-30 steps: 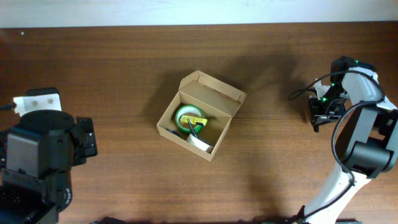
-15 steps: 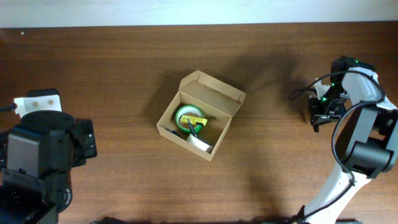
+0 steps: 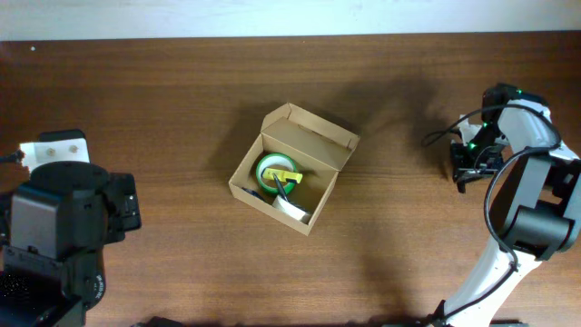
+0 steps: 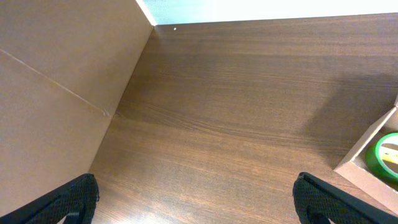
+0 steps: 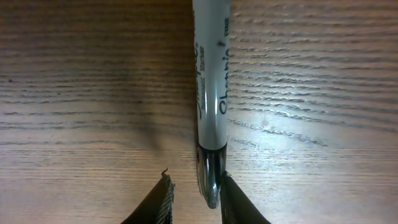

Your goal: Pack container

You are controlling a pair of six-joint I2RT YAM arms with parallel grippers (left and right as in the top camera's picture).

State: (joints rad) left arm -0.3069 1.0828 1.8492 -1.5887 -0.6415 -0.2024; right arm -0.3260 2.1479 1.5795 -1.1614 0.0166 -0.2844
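Right tool [image 5: 196,190] astride marker [image 5: 211,93] tip, wide tabletop [image 3: 399,213] between it and container [image 3: 313,138].

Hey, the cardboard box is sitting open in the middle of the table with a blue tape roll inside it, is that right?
Not quite. The container does sit open in the middle of the table, but the tape roll inside it is green, not blue. The overhead view shows this.

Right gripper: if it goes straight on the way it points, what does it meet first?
Most likely the marker, whose end lies between the right gripper's fingertips, with the table right under it; depth is hard to judge.
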